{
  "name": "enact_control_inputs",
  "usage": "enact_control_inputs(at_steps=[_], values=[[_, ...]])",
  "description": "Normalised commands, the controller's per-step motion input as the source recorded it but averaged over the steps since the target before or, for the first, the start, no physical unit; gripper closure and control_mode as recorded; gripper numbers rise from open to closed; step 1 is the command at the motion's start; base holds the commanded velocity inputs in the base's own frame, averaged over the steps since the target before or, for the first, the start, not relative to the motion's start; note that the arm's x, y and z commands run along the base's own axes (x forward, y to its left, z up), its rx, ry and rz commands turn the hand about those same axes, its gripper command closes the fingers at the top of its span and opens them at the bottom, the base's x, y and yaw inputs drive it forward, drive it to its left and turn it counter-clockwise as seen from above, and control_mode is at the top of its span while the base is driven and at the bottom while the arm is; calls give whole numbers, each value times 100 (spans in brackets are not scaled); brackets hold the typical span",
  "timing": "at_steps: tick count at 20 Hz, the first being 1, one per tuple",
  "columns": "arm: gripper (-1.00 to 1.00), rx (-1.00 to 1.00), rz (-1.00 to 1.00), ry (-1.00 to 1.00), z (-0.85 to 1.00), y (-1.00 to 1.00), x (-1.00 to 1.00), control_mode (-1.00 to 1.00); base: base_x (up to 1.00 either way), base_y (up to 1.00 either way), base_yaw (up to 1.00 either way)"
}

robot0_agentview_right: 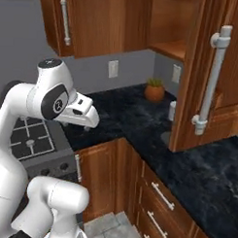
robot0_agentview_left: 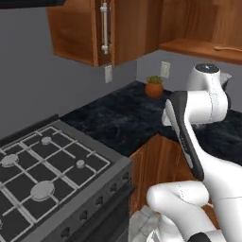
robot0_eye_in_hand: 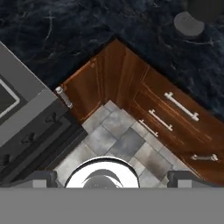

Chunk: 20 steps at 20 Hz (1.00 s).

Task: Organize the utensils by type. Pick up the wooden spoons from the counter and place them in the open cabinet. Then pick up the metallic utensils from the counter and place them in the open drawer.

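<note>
In the hand view my gripper (robot0_eye_in_hand: 112, 178) is open, its fingertips (robot0_eye_in_hand: 41, 177) wide apart and nothing between them. It hangs high over the floor, in front of the inner corner of the black marble counter (robot0_eye_in_hand: 65, 30). One slim orange-brown wooden spoon (robot0_agentview_left: 228, 48) lies on the shelf of the open cabinet (robot0_agentview_left: 198, 47). The cabinet's door (robot0_agentview_right: 210, 75) stands swung out with its silver bar handle showing. Reddish-brown drawer fronts (robot0_eye_in_hand: 175, 118) with silver handles run below the counter; I cannot tell which is the open drawer. The metallic utensils are out of view.
A stove (robot0_agentview_left: 42, 175) sits left of the counter corner. A small potted plant (robot0_agentview_right: 154, 90) stands at the back wall. A small grey round container (robot0_eye_in_hand: 188, 24) rests on the counter near the open door. Grey tiled floor (robot0_eye_in_hand: 118, 140) lies below the hand.
</note>
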Motion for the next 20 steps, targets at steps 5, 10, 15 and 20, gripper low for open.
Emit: enact_control_inputs(at_steps=[5,10,15,20], values=[[-100,0,0,0,0,0,0,100,-16,-5,100],[-100,0,0,0,0,0,0,100,-10,0,100],[-100,0,0,0,0,0,0,100,-9,0,100],[-100,0,0,0,0,0,0,100,-8,0,100]])
